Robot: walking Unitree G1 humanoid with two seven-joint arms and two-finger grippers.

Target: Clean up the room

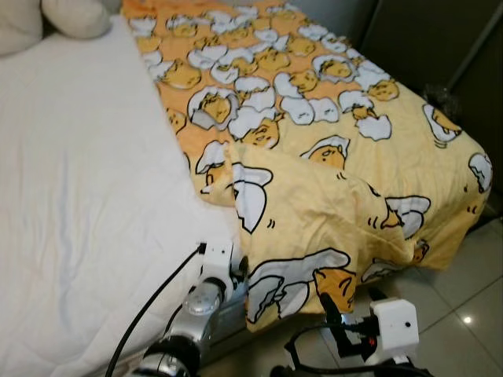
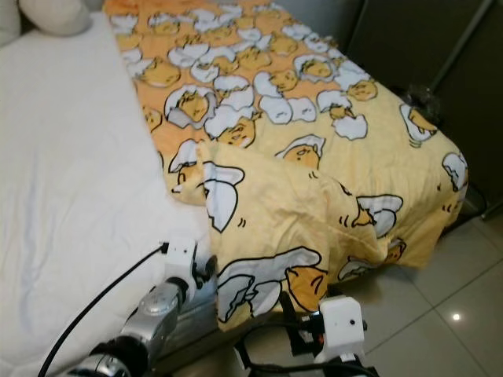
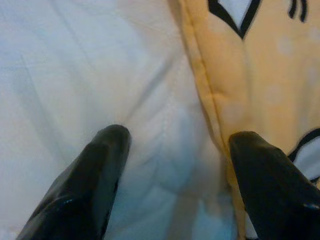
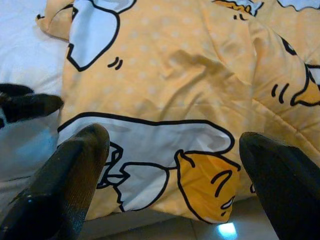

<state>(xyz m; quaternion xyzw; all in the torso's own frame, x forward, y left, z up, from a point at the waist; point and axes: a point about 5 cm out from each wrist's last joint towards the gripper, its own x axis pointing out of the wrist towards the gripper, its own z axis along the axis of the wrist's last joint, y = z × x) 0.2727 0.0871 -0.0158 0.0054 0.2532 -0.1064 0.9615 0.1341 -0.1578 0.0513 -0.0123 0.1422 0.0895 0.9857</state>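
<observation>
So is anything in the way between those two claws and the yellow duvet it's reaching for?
Nothing visible. The left gripper is open at the yellow duvet's edge, over the white sheet. The right gripper is open, facing the corner that hangs off the bed.

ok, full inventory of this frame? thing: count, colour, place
duvet: one, yellow with egg cartoon print, covering the bed's right side, near corner folded back and hanging over the edge
sheet: one, white, bare on the bed's left side
pillows: two, off-white, far left at the head of the bed
floor: pale glossy tiles, lower right
left pincer: open, at the duvet's edge where it meets the sheet
right pincer: open, facing the hanging duvet corner
</observation>
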